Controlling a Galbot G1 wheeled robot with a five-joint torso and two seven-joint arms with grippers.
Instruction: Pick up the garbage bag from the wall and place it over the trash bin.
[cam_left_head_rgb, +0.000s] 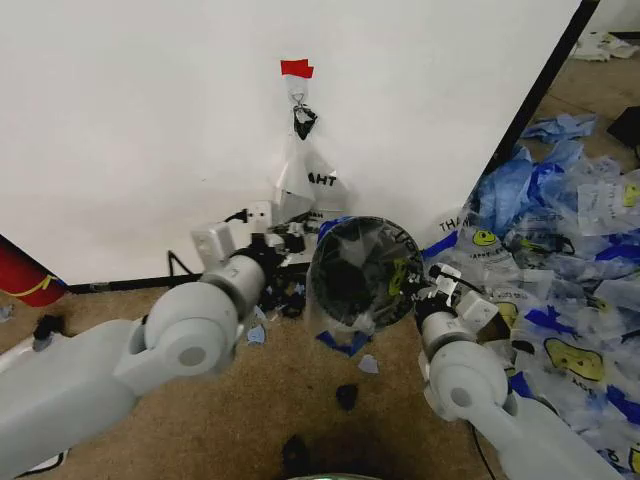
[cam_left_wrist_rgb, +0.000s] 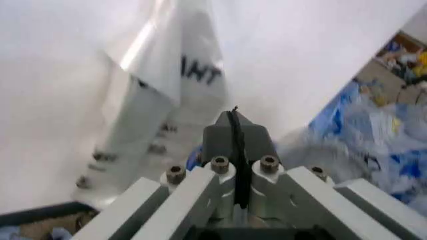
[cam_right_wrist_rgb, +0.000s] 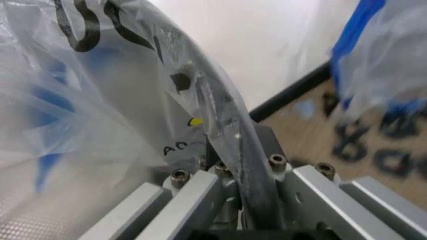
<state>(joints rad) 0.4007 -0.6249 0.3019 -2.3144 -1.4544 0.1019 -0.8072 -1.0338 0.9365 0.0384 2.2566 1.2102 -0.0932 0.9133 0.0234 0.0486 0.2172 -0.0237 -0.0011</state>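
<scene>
- Trash bin (cam_left_head_rgb: 360, 272) sits on the carpet at the foot of the wall (cam_left_head_rgb: 130, 120), between the two arms. Clear garbage bag (cam_left_head_rgb: 385, 262) is already draped over its mouth; film with black print and a yellow spot covers the rim.
- Right gripper (cam_left_head_rgb: 432, 298) is at the bin's right rim. In the right wrist view its jaws are pressed together on bag film and the rim wire (cam_right_wrist_rgb: 220, 107), probably to pin that side down so the bag does not slide off.
- Left gripper (cam_left_head_rgb: 282, 243) is by the bin's left rim, low against the wall. In the left wrist view its fingers (cam_left_wrist_rgb: 235, 135) are closed tight, with only a thin dark strand between them.
- A narrower clear bag marked "AHT" (cam_left_head_rgb: 305, 165) hangs on the wall under red tape (cam_left_head_rgb: 296, 68), untouched.
- Heap of spare bags (cam_left_head_rgb: 560, 260) lies to the right.
</scene>
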